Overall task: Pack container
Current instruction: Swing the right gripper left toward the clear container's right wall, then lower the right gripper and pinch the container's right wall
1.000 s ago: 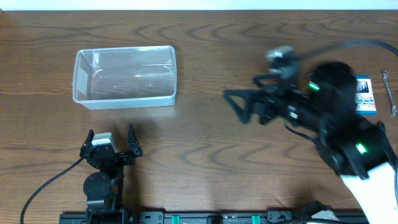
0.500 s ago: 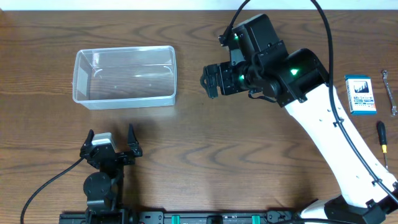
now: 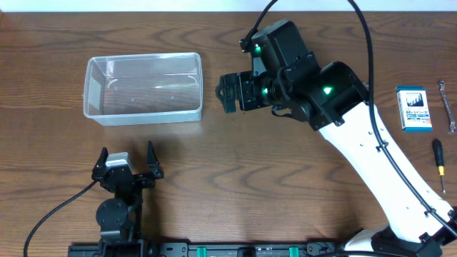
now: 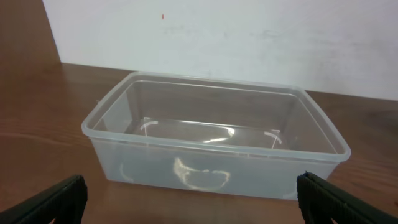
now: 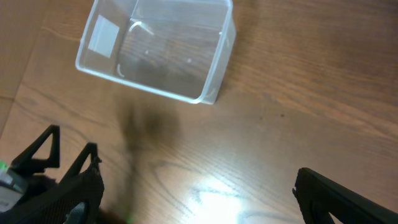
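Clear plastic container on wood table. R gripper near its right end, jaws apart, nothing held. L gripper at table front, jaws apart.

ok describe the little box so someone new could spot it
On the wooden table, go to the far right edge in the overhead view, opposite the clear container. The little box lies flat beside a thin silver wrench, above a screwdriver. It alone is blue and white and rectangular; its neighbours are slim tools.
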